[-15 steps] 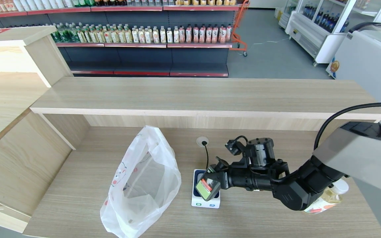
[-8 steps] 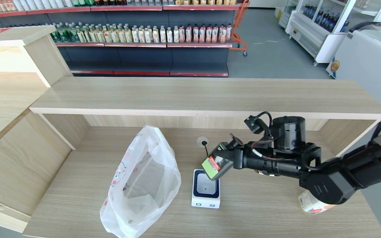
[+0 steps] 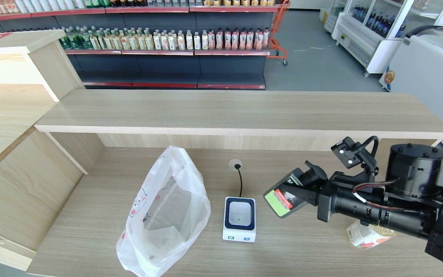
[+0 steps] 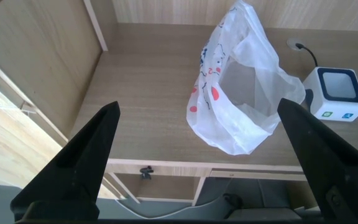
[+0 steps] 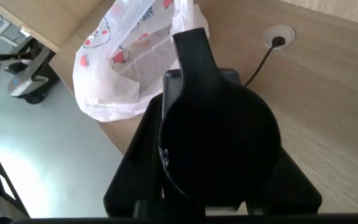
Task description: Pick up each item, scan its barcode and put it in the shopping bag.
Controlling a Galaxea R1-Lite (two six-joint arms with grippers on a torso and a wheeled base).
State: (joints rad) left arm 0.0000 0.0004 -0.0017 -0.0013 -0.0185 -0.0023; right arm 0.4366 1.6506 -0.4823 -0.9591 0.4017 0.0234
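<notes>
Supermarket shelves of bottled drinks line the back of the room, and nearer stands a pale wooden checkout counter [image 3: 313, 254]. Taking twelve o'clock as those far shelves, the barcode scanner [image 3: 239, 218] sits mid-counter with its window facing up. The white shopping bag [image 3: 164, 215] slumps just beside it at nine o'clock, mouth open upward.

The right gripper [image 3: 300, 189] hangs above the counter at about two o'clock from the scanner, pinching a small dark packet [image 3: 280, 201] with a green-and-red label. The packet is tilted, its long axis running roughly eight to two o'clock, the lower end nearest the scanner but clear of its window. The bag therefore lies at nine o'clock from the packet, with the scanner between them. I'd guess any carry to the bag passes over the scanner.

A drink bottle [image 3: 367, 235] sits on the counter under that arm. The left gripper [image 4: 199, 106] hovers off the counter's near edge, spread wide, holding nothing.
</notes>
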